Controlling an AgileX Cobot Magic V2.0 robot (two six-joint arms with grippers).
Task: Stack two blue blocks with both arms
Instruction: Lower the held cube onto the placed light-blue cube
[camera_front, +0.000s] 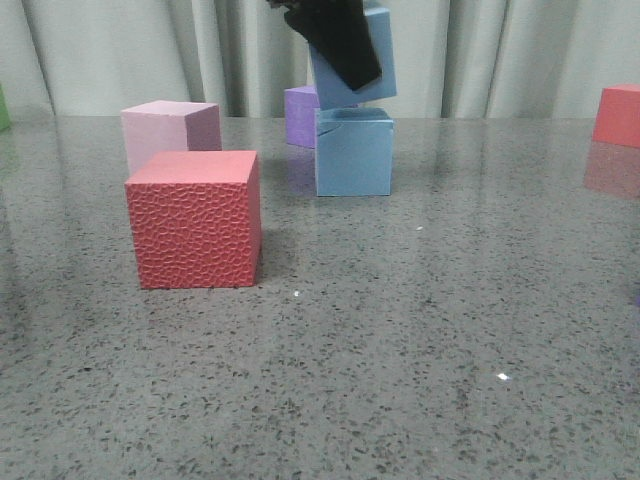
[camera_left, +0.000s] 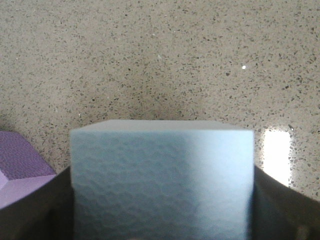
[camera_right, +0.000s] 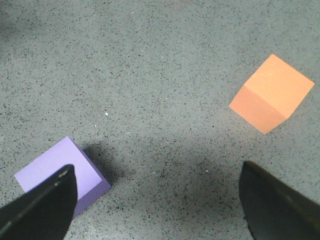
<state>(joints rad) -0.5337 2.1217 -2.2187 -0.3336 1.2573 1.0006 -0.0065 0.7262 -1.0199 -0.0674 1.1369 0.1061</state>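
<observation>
The left gripper (camera_left: 160, 200) is pinching the upper blue block (camera_front: 362, 60), tilted just above the lower blue block (camera_front: 354, 152) (cracked edge), needing levelling; the right gripper (camera_right: 155, 200) is hanging spread.

Both grippers are plain matte black: the left gripper (camera_front: 335, 40) blocky, the right gripper (camera_right: 157, 205) with broad, tapering fingers

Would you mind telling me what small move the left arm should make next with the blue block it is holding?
Probably level it, then lower it. The held blue block sits tilted in the left gripper just above the other blue block on the table, roughly lined up, seemingly not yet resting flat.
</observation>
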